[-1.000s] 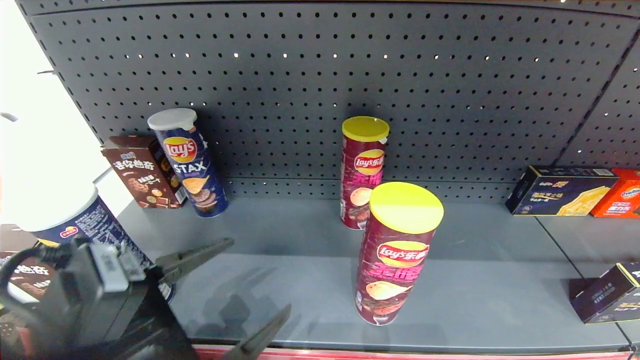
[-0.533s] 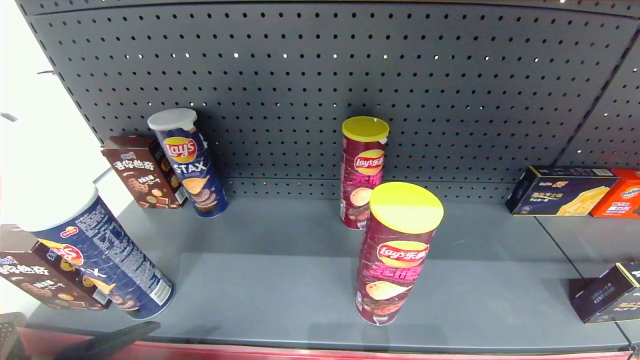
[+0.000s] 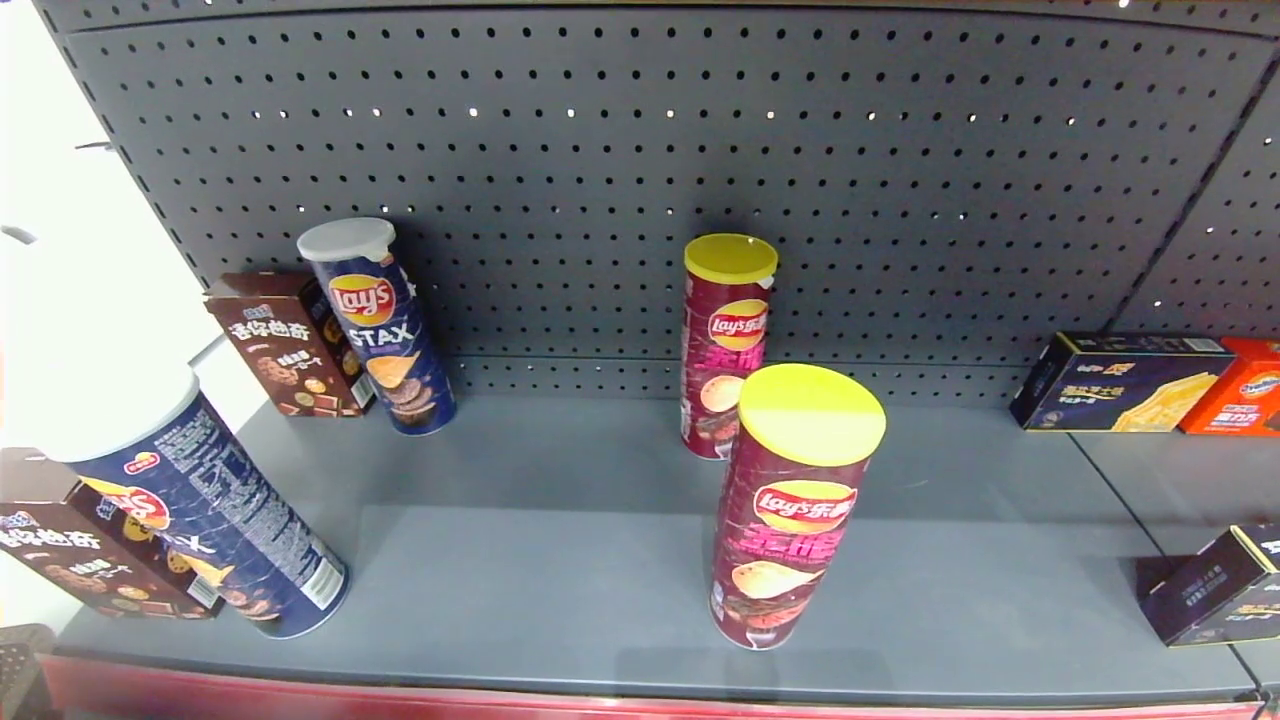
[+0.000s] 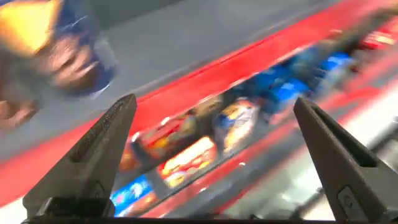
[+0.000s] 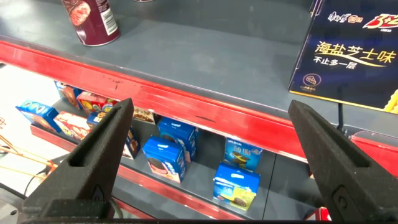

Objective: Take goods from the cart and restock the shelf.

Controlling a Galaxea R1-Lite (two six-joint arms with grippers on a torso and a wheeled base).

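On the shelf (image 3: 560, 570) the front can (image 3: 790, 510) stands just before the rear can (image 3: 726, 340).

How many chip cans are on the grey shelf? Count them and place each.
4. Blue front can at front left; blue back can at back left; maroon back can at back centre; maroon front can before it. None seem hidden.

bg: dark grey pegboard (image 3: 640, 150) | red edge strip (image 3: 600, 706) | bright white area (image 3: 60, 260) L
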